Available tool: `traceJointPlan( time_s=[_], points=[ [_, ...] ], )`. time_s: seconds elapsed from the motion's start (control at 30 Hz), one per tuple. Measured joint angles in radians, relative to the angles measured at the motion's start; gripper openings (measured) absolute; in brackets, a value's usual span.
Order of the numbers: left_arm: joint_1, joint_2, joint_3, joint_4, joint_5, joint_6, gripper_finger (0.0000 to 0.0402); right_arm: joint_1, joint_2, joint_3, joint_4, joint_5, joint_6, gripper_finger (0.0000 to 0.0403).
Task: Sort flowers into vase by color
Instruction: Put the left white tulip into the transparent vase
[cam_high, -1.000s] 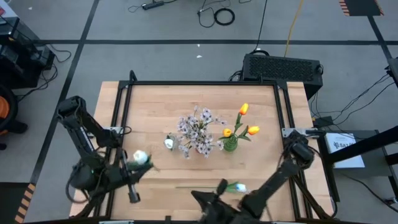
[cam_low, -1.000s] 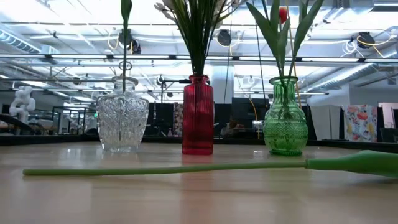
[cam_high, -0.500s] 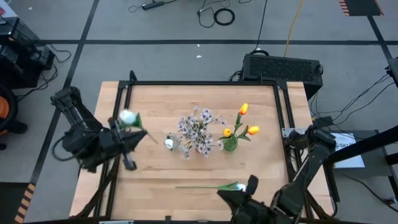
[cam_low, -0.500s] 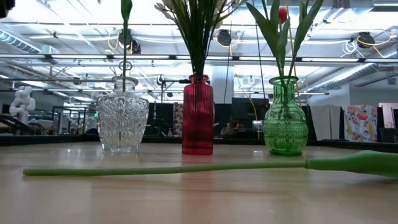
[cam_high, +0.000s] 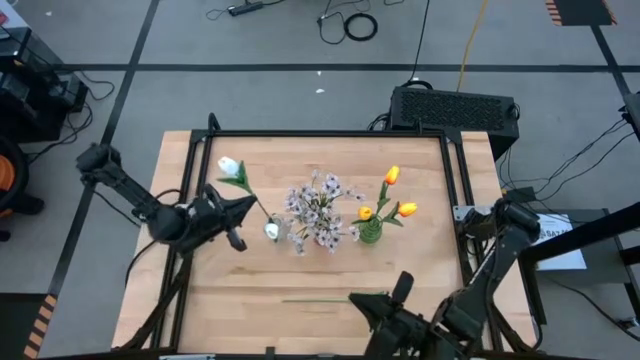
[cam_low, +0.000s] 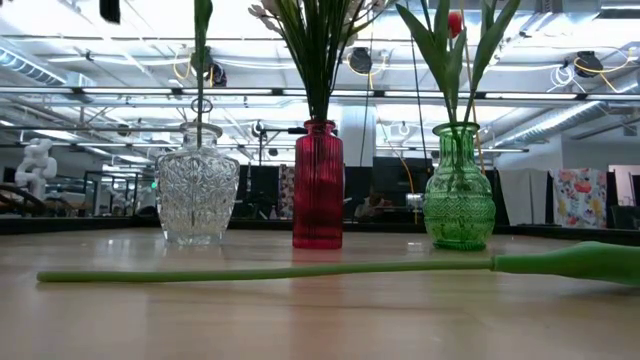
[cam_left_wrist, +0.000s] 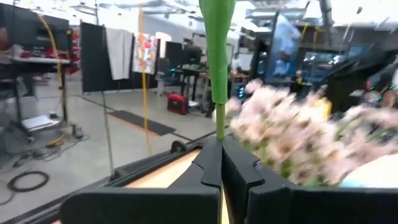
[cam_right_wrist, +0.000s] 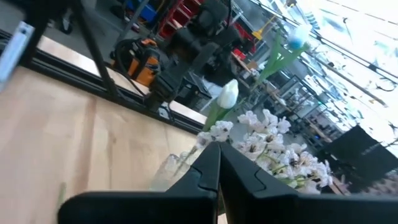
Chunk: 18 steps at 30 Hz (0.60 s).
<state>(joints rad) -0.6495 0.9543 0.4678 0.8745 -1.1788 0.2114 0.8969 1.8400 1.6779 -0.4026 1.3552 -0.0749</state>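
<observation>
My left gripper (cam_high: 243, 207) is shut on a white tulip (cam_high: 229, 166), held in the air left of the clear vase (cam_high: 272, 230), which holds one white tulip. The red vase (cam_low: 318, 185) carries pink-white blossom sprays (cam_high: 318, 208). Orange tulips (cam_high: 391, 176) stand in the green vase (cam_low: 458, 195). Another flower lies flat near the table's near edge, by its stem (cam_high: 315, 299) (cam_low: 270, 271); its bloom is hidden under my right arm. My right gripper (cam_high: 385, 305) hovers there, shut (cam_right_wrist: 218, 152), touching nothing. My left gripper pinches the white tulip's green stem (cam_left_wrist: 219, 124) between its two shut fingers (cam_left_wrist: 239, 168), coming level from the table's left and lying across the stem. The flower is lifted clear and stands nearly upright, its bloom above the fingers and its lower stem end close to the clear vase.
The three vases stand in a row across the table's middle. A black frame (cam_high: 205, 150) runs round the tabletop. Bare wood (cam_high: 240, 280) lies between the vases and the near edge, crossed only by the lying stem. A black box (cam_high: 455, 108) sits behind the far right corner.
My left gripper has carried the white tulip from the table's near left corner toward the far edge and right, up to the clear vase, the flower turning upright. My right arm has shifted right along the near edge. The lying flower has stayed put.
</observation>
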Motion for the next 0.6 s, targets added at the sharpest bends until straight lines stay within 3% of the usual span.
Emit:
traceJointPlan(
  time_s=[0.13, 0.43, 0.6],
  points=[
    [0.049, 0.000, -0.039, 0.002, 0.039, -0.068, 0.0001, -0.031, 0.000, 0.000, -0.002, -0.007, -0.027, 0.0000],
    [0.106, 0.019, -0.066, -0.006, 0.052, -0.112, 0.0001, -0.104, 0.000, 0.000, -0.034, -0.141, -0.046, 0.0000],
    [0.139, 0.038, -0.066, -0.111, 0.052, -0.230, 0.0001, -0.128, 0.000, 0.000, -0.066, -0.157, -0.044, 0.0000]
  ],
)
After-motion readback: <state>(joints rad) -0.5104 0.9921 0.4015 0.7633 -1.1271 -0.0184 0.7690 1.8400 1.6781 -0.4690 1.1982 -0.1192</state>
